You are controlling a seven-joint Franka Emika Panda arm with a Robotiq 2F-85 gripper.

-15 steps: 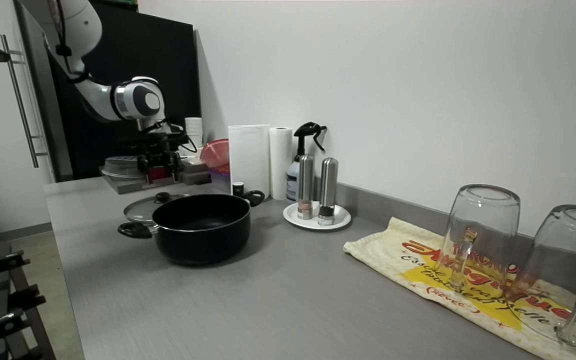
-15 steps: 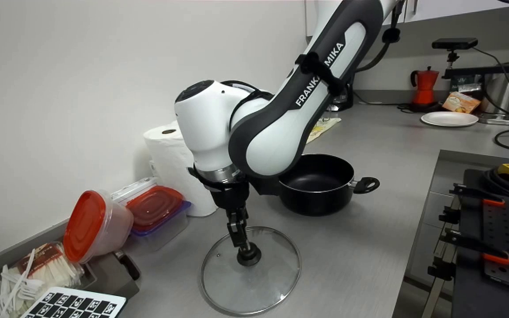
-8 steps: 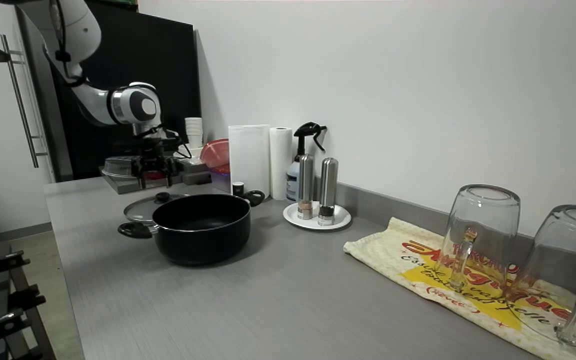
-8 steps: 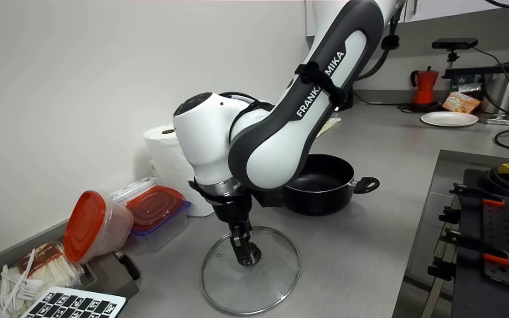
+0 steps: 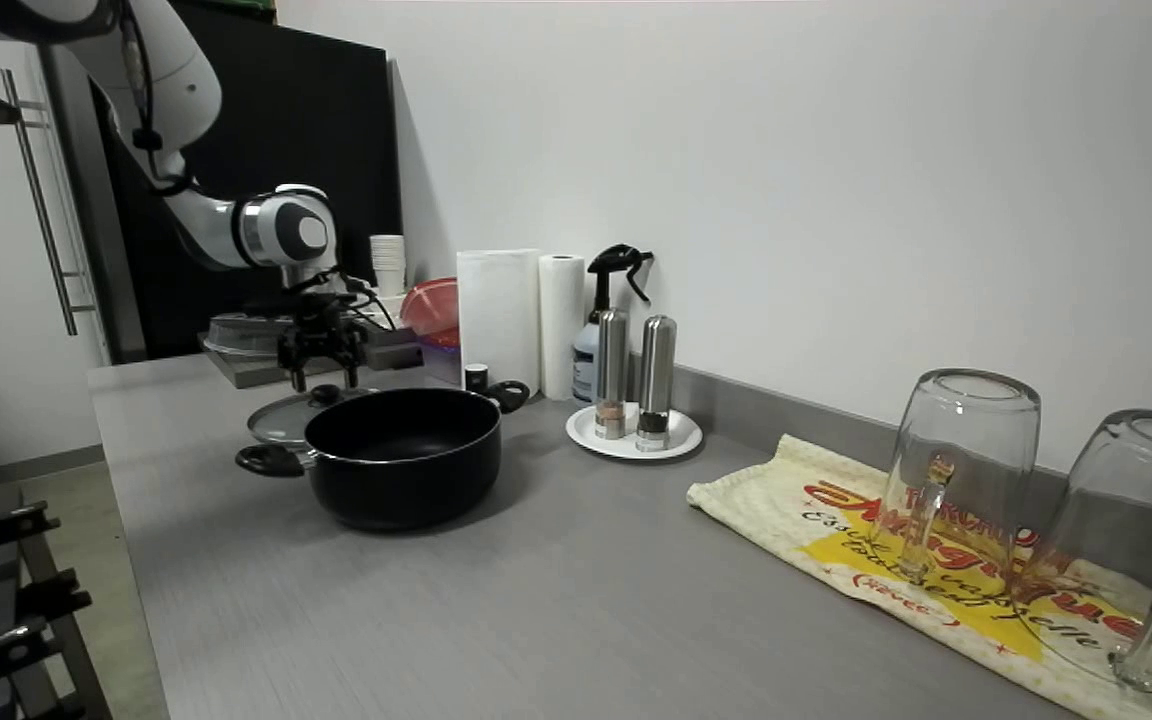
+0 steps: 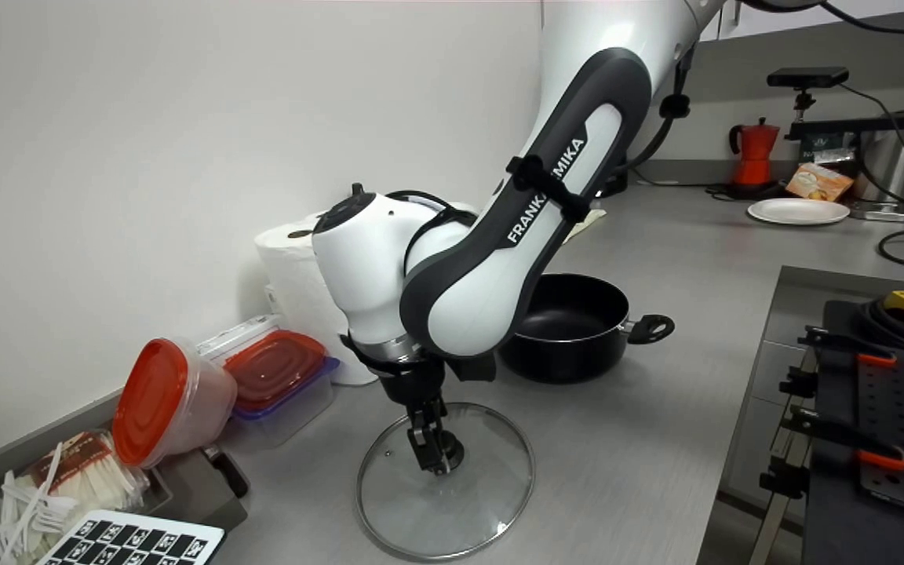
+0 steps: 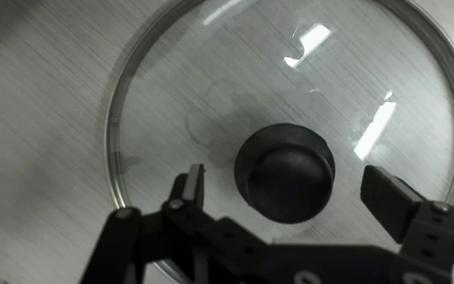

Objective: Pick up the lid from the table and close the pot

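Observation:
The lid [image 6: 475, 510] is a round glass disc with a metal rim and a black knob [image 7: 290, 183]. It lies flat on the grey table [image 5: 536, 620], beside the pot. It also shows in an exterior view [image 5: 284, 420] behind the pot and fills much of the wrist view [image 7: 179, 102]. My gripper [image 7: 283, 169] is open, with a finger on each side of the knob and a gap on both sides. In both exterior views the gripper [image 5: 324, 383] is low over the lid's middle [image 6: 438, 469]. The black pot [image 5: 406, 480] stands upright and uncovered, partly hidden by the arm in an exterior view [image 6: 570, 357].
A paper towel roll [image 6: 287, 267] and plastic containers with red lids [image 6: 264, 377] stand along the wall. A white plate [image 5: 591, 440] holds two metal mills [image 5: 654, 380]. Upturned glasses [image 5: 966, 450] stand on a patterned cloth [image 5: 796, 490].
The arm and the open gripper have come down lower over the lid's knob. The lid and the pot have not moved.

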